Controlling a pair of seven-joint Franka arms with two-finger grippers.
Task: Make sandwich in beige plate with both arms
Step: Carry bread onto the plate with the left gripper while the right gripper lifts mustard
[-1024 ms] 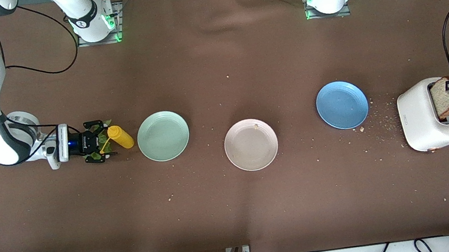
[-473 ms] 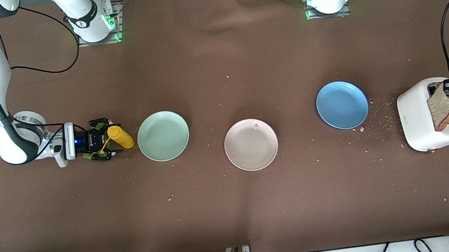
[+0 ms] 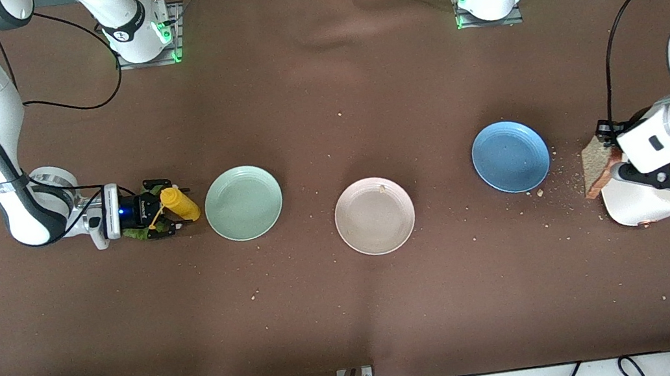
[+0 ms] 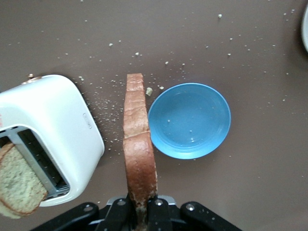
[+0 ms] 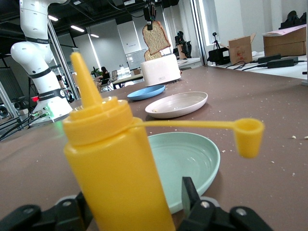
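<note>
My left gripper (image 3: 604, 134) is shut on a brown bread slice (image 3: 596, 163) and holds it on edge over the table between the white toaster (image 3: 639, 207) and the blue plate (image 3: 510, 156). In the left wrist view the slice (image 4: 138, 139) hangs from the gripper (image 4: 142, 211), and a second slice (image 4: 17, 185) stands in the toaster's slot. The beige plate (image 3: 374, 215) lies at mid-table with only a crumb on it. My right gripper (image 3: 174, 210) is open, low at the table, its fingers either side of a yellow squeeze bottle (image 3: 180, 204). Green lettuce (image 3: 151, 189) shows under that gripper.
A mint green plate (image 3: 243, 202) lies beside the bottle, toward the beige plate. Crumbs are scattered between the blue plate and the toaster. The right wrist view shows the bottle (image 5: 110, 159) close up with its cap hanging open, and the mint plate (image 5: 187, 159) past it.
My left gripper has lifted the bread slice out of the toaster and carried it toward the blue plate. My right gripper has slid forward so its fingers flank the yellow bottle.
</note>
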